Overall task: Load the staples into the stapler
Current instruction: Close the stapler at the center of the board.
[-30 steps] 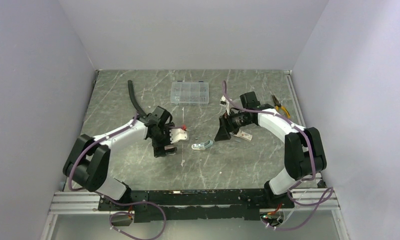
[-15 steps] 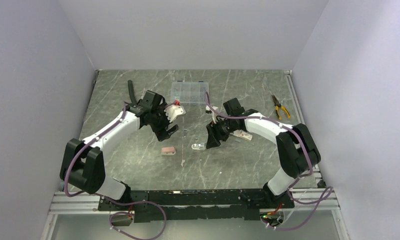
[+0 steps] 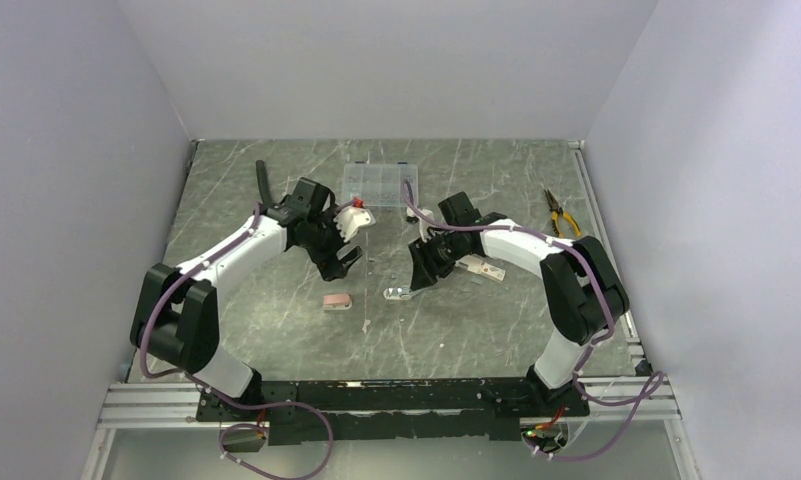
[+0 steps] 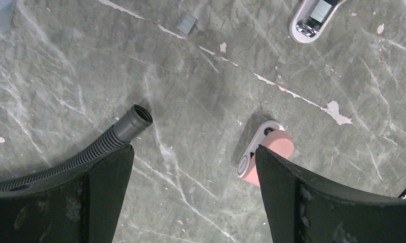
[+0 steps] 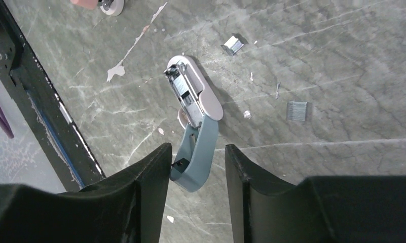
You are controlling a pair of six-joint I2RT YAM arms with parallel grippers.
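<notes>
clearly the blue-grey stapler (image 5: 195,96) lies hinged open near the middle of the grey marble table (image 3: 456,330), with its white upper part flat and the metal channel facing up. the right gripper (image 5: 198,149) stands over the blue end of this stapler, one finger on each side of it. its fingers (image 5: 145,192) are about half apart. one finger seems to touch the blue end, but a thin gap shows at the other, so the stapler is not clamped.

the staples (image 5: 234,44) are on the table, not in the stapler. one small grey strip lies near the stapler's white end, apart from it, and a second strip (image 5: 297,111) lies flat beside the stapler's middle, also not touching it.

the left gripper (image 4: 193,152) hangs to the left of the stapler, with its fingers (image 4: 107,187) spread wide and nothing between them. a pink stapler (image 4: 278,142) lies left of the blue-grey stapler, a little nearer to the arm bases. a black ribbed hose (image 4: 119,132) lies further left of the stapler. a small white carton (image 3: 488,269) lies right of the stapler, a clear compartment box (image 3: 381,184) lies behind it, and pliers (image 3: 561,213) lie well to its right.
</notes>
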